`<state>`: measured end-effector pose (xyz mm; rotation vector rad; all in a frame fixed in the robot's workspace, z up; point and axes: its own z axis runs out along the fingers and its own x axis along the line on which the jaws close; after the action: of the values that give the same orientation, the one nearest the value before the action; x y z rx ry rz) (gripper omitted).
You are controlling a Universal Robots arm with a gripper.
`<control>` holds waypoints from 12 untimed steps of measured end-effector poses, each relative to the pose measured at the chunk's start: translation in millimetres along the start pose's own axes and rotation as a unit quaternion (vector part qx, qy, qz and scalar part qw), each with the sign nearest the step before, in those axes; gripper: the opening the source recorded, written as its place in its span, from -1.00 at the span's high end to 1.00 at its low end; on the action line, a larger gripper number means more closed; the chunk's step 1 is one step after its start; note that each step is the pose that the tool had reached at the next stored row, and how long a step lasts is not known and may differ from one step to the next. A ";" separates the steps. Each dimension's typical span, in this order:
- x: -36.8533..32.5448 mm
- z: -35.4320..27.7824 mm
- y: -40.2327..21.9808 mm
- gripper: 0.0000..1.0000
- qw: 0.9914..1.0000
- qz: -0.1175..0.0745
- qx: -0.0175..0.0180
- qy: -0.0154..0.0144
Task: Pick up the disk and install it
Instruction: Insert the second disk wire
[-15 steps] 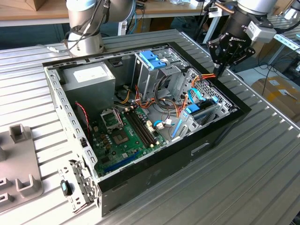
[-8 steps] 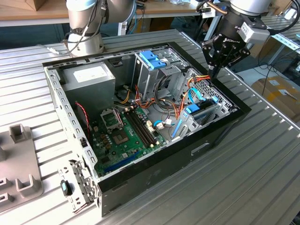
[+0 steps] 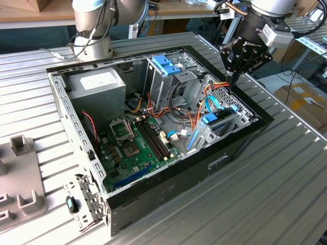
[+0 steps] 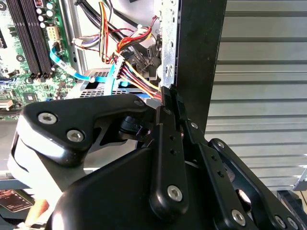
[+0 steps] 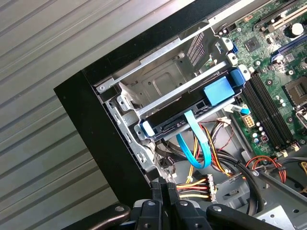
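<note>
Hovering with fingers pressed together and empty, the gripper (image 3: 236, 76) is hanging over the case's (image 3: 168, 184) far-right corner; the disk (image 5: 192, 115) is sitting in its bay, seemingly installed already.

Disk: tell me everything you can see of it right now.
In the first wrist view the disk lies edge-on in the metal bay. It shows a dark edge framed by a light blue plastic rail with a broad blue tab near one end. A flat blue cable crosses its edge. The shut gripper is apart from it.
</note>
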<state>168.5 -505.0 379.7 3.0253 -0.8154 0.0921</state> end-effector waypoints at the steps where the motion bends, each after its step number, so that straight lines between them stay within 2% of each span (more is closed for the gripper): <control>1: 0.0 0.0 0.0 0.68 1.000 0.000 0.000 0.000; 8: -0.3 0.1 1.9 0.68 1.000 0.000 0.000 0.000; 12: -0.5 1.0 2.4 0.68 1.000 0.019 -0.001 0.000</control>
<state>166.9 -506.9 378.6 3.0078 -0.8737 0.0919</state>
